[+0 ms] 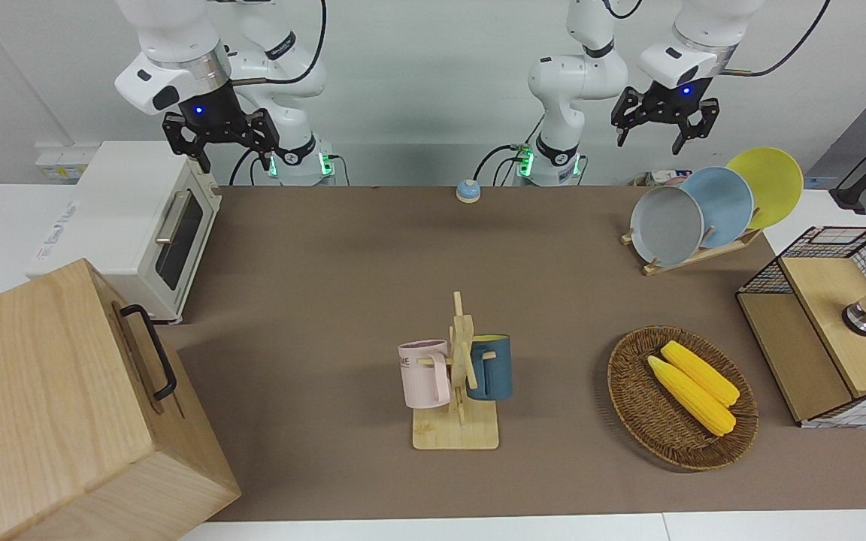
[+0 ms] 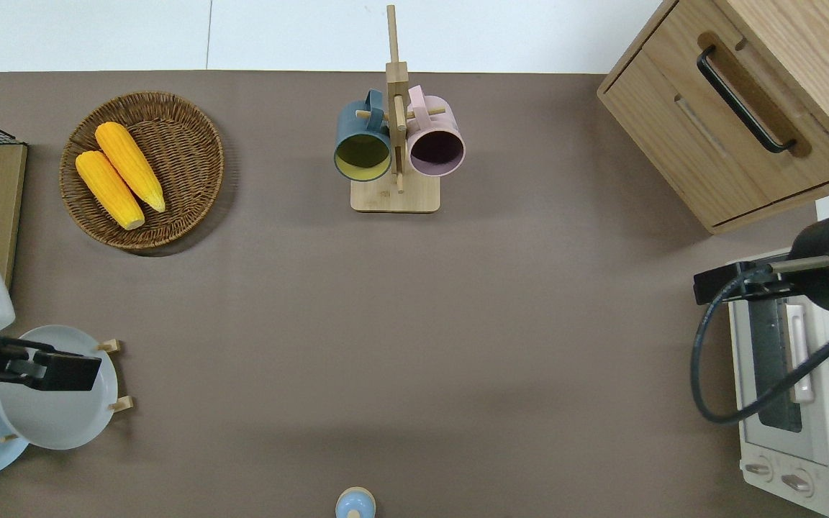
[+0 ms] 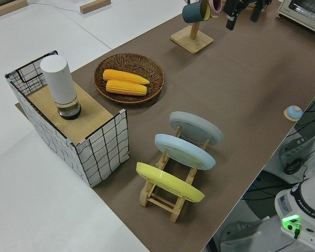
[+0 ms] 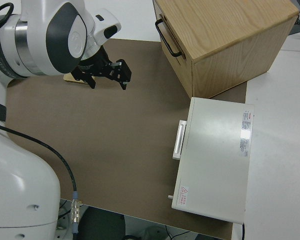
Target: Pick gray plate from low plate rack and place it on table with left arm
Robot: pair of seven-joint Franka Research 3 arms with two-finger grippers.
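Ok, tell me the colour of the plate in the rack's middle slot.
Light blue plate, clearest in the front view.

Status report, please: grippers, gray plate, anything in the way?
Left gripper open, above gray plate. Plate in rack, untouched. Right arm parked. Blue plate close beside it.

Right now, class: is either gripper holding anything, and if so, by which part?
Nothing is held. The left gripper hangs open over the gray plate, which sits in the rack. The right arm is parked, its gripper open.
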